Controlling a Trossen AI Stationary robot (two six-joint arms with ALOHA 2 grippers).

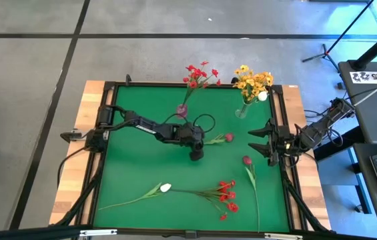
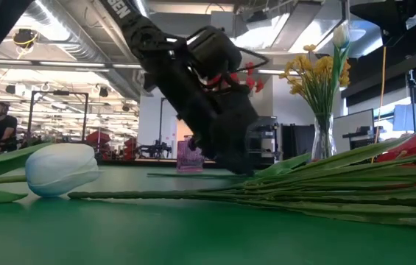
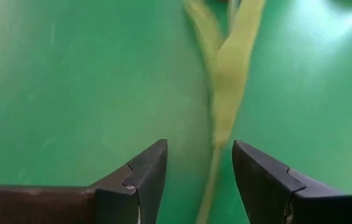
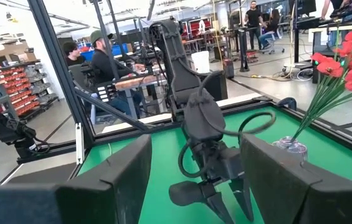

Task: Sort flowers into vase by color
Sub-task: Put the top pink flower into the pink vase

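My left gripper (image 1: 197, 155) reaches to the table's middle, tipped down and open. Its fingers stand on either side of the green stem (image 3: 210, 182) of a dark pink tulip (image 1: 228, 137), which lies flat on the green mat. My right gripper (image 1: 266, 141) waits open at the right edge. Also flat on the mat are a second dark tulip (image 1: 247, 161), a white tulip (image 1: 165, 188) and a red blossom spray (image 1: 225, 194). At the far side, red sprays (image 1: 198, 75) stand in one glass vase (image 1: 182, 111). Yellow sprays (image 1: 253, 81) stand in another (image 1: 241, 111).
A white tulip head (image 1: 262, 96) shows among the yellow sprays. A black frame (image 1: 105, 133) borders the green mat. Free mat lies at the left and near left. In the low view the white tulip (image 2: 60, 169) and long stems (image 2: 325, 188) lie close in front.
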